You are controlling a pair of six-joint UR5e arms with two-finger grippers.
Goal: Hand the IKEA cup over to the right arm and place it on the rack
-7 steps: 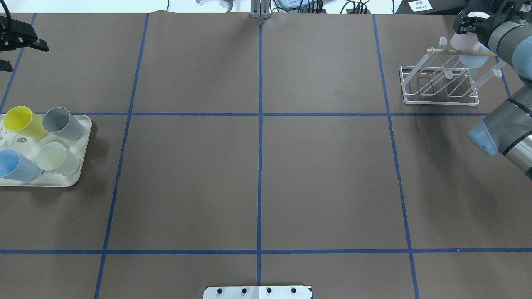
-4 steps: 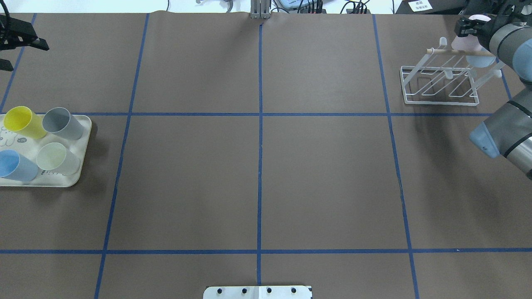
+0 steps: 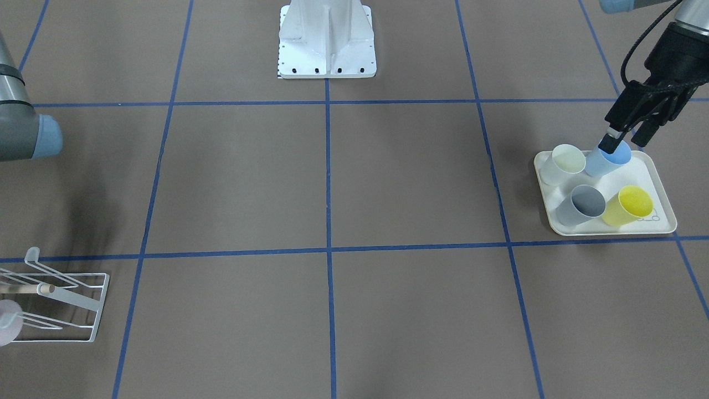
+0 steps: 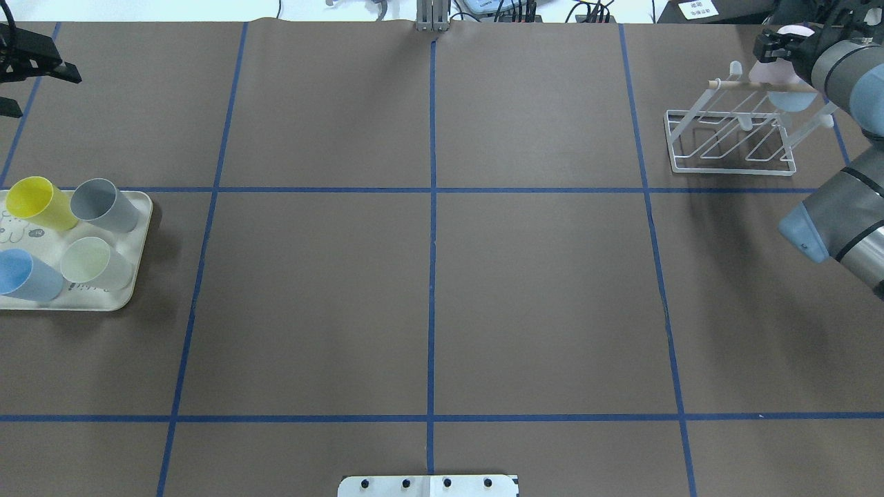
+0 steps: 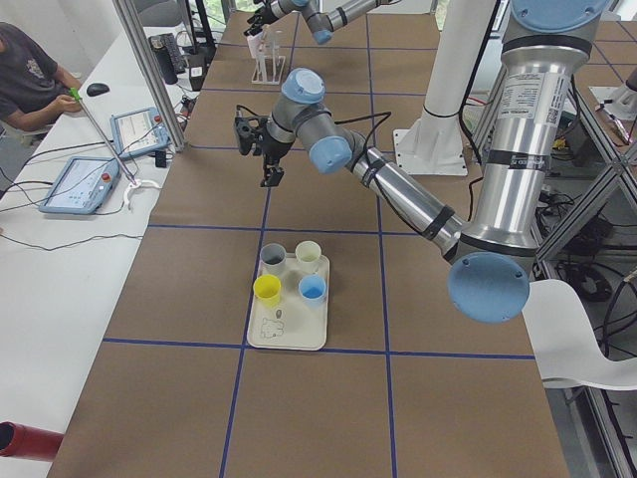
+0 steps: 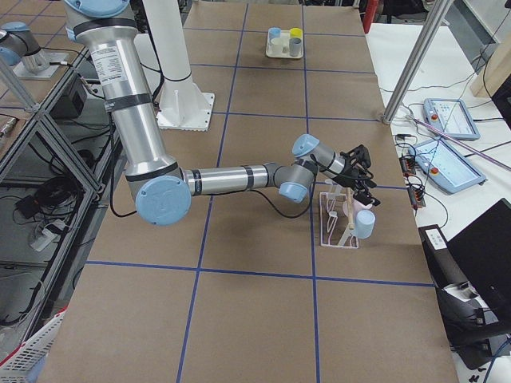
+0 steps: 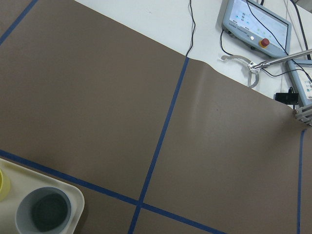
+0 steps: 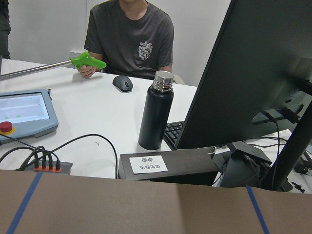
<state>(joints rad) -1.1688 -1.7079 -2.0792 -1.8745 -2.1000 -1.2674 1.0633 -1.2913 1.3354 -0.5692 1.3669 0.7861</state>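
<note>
The pink IKEA cup [image 4: 765, 69] is at the white wire rack [image 4: 732, 148] on the far right, beside a pale blue cup [image 4: 794, 100] that hangs there. My right gripper [image 4: 773, 48] is opening at the pink cup, with one black finger across its wall. The front view shows the pink cup [image 3: 8, 327] low at the rack's end [image 3: 61, 310]. My left gripper [image 4: 41, 93] is open and empty above the table, beyond the tray [image 4: 124, 297]. That tray holds yellow [image 4: 38, 201], grey [image 4: 103, 205], pale green [image 4: 93, 262] and blue [image 4: 27, 275] cups.
Blue tape lines divide the brown table. The robot's base plate [image 4: 428, 485] is at the near edge. Past the far edge is a desk with a black bottle [image 8: 156, 112], a monitor [image 8: 253, 73], touch panels and a seated person [image 8: 129, 36] holding a green-tipped stick.
My right wrist has shifted a little toward the table's far edge and turned slightly at the rack. The pink cup moved with it. The left arm and tray cups have stayed still.
</note>
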